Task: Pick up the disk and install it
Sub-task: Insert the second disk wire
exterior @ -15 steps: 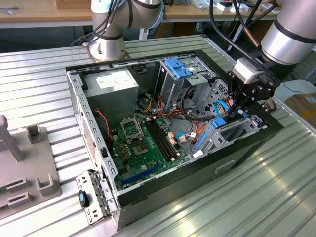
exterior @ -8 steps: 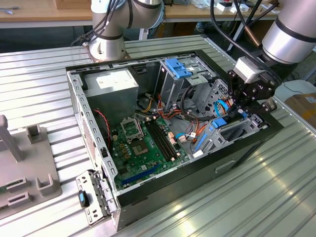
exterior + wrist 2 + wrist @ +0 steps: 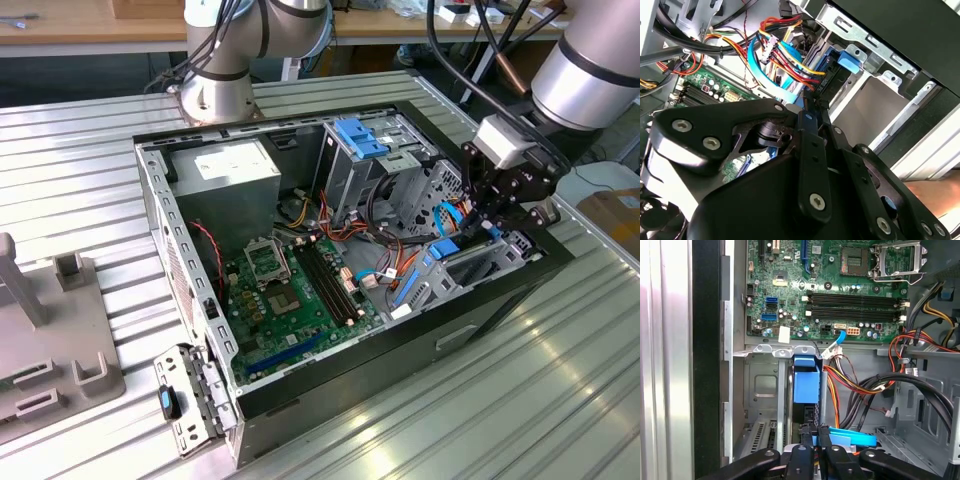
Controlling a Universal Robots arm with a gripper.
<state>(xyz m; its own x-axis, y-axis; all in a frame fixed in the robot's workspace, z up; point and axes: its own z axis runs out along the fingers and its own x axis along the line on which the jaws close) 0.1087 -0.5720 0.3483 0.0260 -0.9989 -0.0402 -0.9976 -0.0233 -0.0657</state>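
Sitting on edge in the drive bay, the disk (image 3: 806,385) shows its blue frame at the case (image 3: 500,300) corner on the exterior view's right, beside the cable bundle (image 3: 860,385). You're late in the task, I'd judge: disk is in its slot, though full seating isn't visible. Gripper (image 3: 813,432) hangs just over the disk's end, fingers (image 3: 805,432) nearly together, pinching a thin dark edge or tab there; can't tell if it's the disk's.

Ribbed alu table (image 3: 80,150); wood bench (image 3: 70,25) behind; bright light.
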